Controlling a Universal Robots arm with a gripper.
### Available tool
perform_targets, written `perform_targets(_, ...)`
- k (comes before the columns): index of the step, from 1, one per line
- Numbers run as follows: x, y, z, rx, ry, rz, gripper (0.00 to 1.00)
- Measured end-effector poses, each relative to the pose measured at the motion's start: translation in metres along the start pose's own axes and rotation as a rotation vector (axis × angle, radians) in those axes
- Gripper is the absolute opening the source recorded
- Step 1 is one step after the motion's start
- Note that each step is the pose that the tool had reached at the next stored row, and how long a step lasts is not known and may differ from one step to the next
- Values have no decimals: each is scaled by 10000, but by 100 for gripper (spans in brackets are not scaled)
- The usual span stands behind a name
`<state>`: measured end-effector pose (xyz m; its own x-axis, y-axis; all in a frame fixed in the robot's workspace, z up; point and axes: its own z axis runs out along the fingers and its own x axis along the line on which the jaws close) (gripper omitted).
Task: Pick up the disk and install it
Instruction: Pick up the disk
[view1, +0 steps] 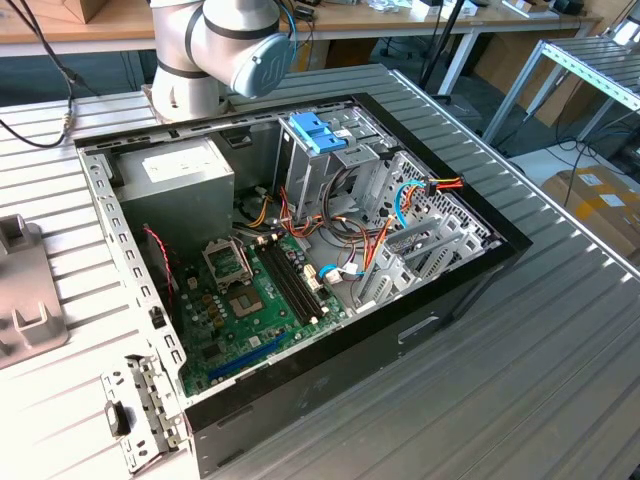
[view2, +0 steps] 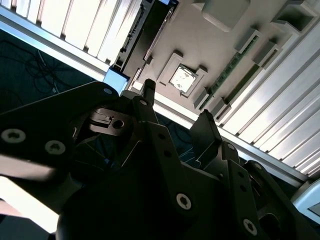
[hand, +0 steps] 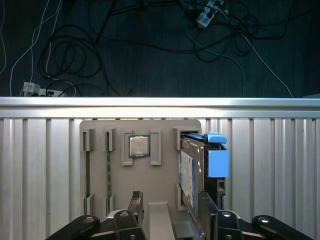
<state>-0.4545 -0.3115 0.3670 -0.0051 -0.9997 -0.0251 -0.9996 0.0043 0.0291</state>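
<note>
The disk stands on edge in a slot of a grey parts holder, its white-and-blue label facing sideways and a blue plastic piece on its side. It also appears as a dark slab in the second wrist view. My gripper hovers over the holder, open, with nothing between its fingers. One fingertip overlaps the near end of the disk and the other is over the holder's middle. In the second wrist view the gripper stands apart from the holder. The open computer case lies on the table.
The holder also carries a processor chip and memory sticks. It sits near the ribbed table's edge, with cables on the floor beyond. Inside the case are a drive cage with light-blue handles, a grey power supply and a green motherboard.
</note>
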Motion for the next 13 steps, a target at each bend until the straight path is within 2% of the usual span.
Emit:
perform_targets(8, -17, 2, 3, 0, 0, 1, 56)
perform_targets(13, -59, 4, 9, 0, 0, 0, 56)
